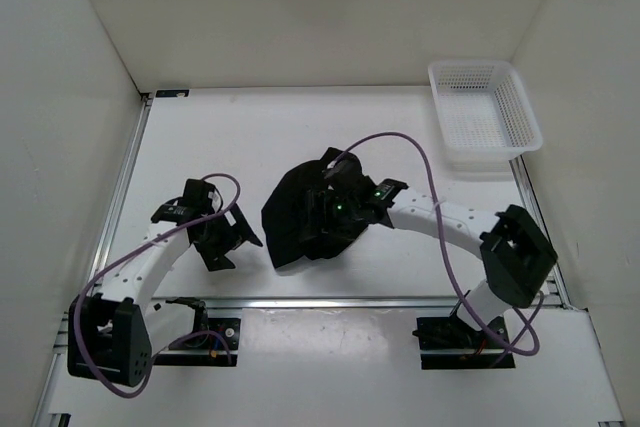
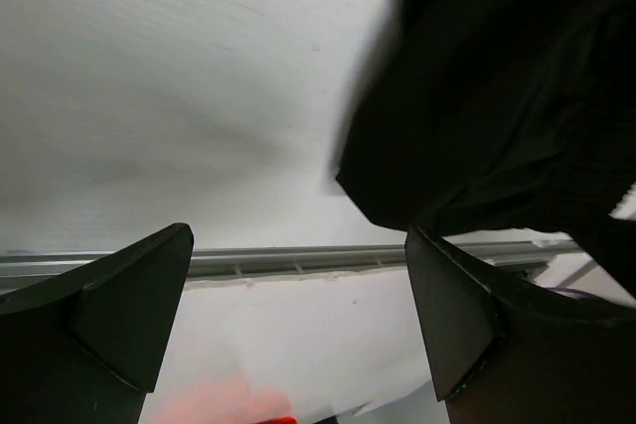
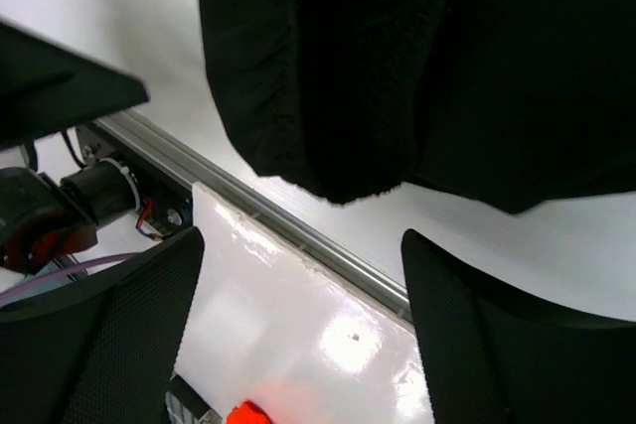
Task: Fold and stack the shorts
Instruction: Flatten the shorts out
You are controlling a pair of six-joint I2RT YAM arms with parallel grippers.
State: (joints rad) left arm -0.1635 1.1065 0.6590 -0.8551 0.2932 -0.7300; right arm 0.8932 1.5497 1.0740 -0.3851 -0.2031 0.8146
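The black shorts (image 1: 295, 212) lie bunched in a heap at the middle of the table. In the right wrist view the shorts (image 3: 417, 67) fill the top, and my right gripper (image 3: 303, 285) stands open just in front of their near hem with nothing between its fingers. From above, the right gripper (image 1: 322, 224) hovers over the heap's near right part. My left gripper (image 1: 232, 245) is open to the left of the heap, apart from it. In the left wrist view the shorts (image 2: 497, 86) sit at the upper right, beyond the open left gripper (image 2: 298, 285).
A white mesh basket (image 1: 483, 112) stands at the far right corner. A metal rail (image 1: 350, 299) runs along the table's near edge, just below both grippers. White walls close in the table on three sides. Purple cables loop off both arms.
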